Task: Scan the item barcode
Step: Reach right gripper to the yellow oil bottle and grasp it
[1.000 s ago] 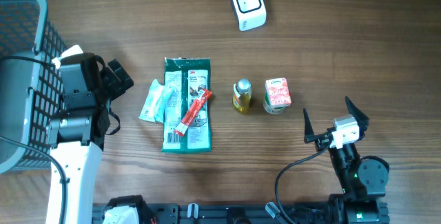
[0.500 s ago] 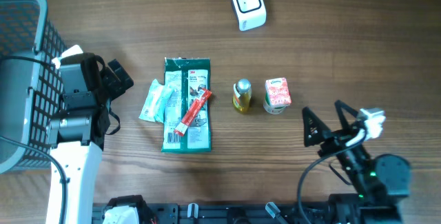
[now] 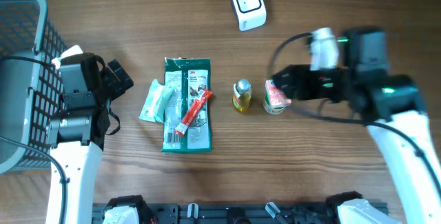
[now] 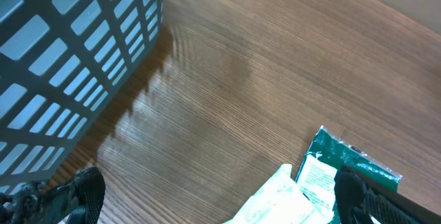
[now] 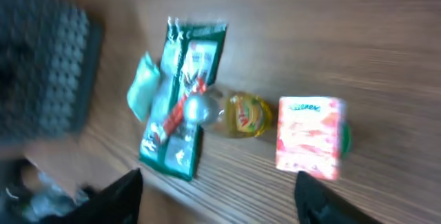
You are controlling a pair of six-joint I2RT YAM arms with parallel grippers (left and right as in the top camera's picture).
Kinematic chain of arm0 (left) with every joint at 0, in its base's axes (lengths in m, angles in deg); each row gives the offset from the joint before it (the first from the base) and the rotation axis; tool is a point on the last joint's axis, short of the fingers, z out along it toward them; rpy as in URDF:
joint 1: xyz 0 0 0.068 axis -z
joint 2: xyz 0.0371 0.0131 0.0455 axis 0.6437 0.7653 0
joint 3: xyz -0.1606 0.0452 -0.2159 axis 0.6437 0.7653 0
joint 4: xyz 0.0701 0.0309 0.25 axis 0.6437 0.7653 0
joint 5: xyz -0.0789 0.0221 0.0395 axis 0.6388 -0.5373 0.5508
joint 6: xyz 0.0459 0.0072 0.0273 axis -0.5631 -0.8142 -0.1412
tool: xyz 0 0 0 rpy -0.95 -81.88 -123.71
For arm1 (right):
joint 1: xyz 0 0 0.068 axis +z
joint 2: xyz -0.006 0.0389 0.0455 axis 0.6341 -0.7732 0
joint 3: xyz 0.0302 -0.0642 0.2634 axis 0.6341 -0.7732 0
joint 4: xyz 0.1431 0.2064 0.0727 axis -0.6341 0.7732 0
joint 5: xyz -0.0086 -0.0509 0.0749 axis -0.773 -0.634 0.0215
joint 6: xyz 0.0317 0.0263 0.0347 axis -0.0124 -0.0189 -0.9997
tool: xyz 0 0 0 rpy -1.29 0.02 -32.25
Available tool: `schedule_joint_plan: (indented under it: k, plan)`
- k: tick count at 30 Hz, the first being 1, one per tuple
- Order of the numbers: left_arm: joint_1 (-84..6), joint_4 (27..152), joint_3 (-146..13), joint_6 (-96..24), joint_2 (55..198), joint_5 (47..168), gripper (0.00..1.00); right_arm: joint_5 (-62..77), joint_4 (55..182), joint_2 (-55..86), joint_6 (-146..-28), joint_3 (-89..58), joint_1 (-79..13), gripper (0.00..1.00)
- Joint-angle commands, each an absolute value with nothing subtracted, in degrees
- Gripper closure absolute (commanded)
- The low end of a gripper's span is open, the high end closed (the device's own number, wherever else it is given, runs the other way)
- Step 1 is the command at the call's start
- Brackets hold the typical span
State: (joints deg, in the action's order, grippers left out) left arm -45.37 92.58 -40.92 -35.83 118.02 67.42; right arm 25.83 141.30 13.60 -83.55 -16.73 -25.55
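A white scanner (image 3: 248, 5) stands at the table's far edge. In a row across the middle lie a pale green pouch (image 3: 156, 101), a green packet (image 3: 187, 105) with a red stick (image 3: 193, 112) on it, a yellow bottle (image 3: 242, 96) and a pink carton (image 3: 277, 100). My right gripper (image 3: 281, 85) hovers blurred at the carton's right side. In the right wrist view the gripper (image 5: 220, 207) is open, the carton (image 5: 308, 137) ahead of its tips. My left gripper (image 3: 117, 100) is open left of the pouch (image 4: 279, 196), holding nothing.
A grey mesh basket (image 3: 21, 79) fills the left edge and also shows as the basket (image 4: 69, 45) in the left wrist view. The right arm (image 3: 400, 120) crosses the table's right side. Bare wood lies between the items and the scanner.
My right arm swung from the near right edge up and left, over the pink carton. Its jaws look somewhat narrower. The left arm and all items have stayed put.
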Motion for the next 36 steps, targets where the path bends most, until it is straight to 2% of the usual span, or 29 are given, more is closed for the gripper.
schedule_joint_plan:
  k: [1,5,7,18,28,36]
  plan:
    - [-45.6,92.4,-41.4,-36.3,117.9,66.5,0.0,14.1,141.1,10.0,-82.3,-11.0,-16.3,0.24]
    - [-45.6,92.4,-41.4,-36.3,117.9,66.5,0.0,2.7,150.2,-1.8,-82.3,5.1,-6.6,0.22]
    - [-45.6,92.4,-41.4,-36.3,117.9,66.5,0.0,0.3,154.5,-8.3,-82.5,10.4,-5.2,0.2]
    - [-45.6,92.4,-41.4,-36.3,117.9,66.5,0.0,0.2,157.3,-23.9,-83.8,10.1,-3.4,0.23]
    - [-45.6,92.4,-41.4,-36.3,117.9,66.5,0.0,-3.2,150.6,-24.3,-86.9,1.4,-2.6,0.26]
    - [-45.6,92.4,-41.4,-36.3,117.9,66.5,0.0,-3.2,148.6,-24.3,-86.8,-0.1,-2.6,0.28]
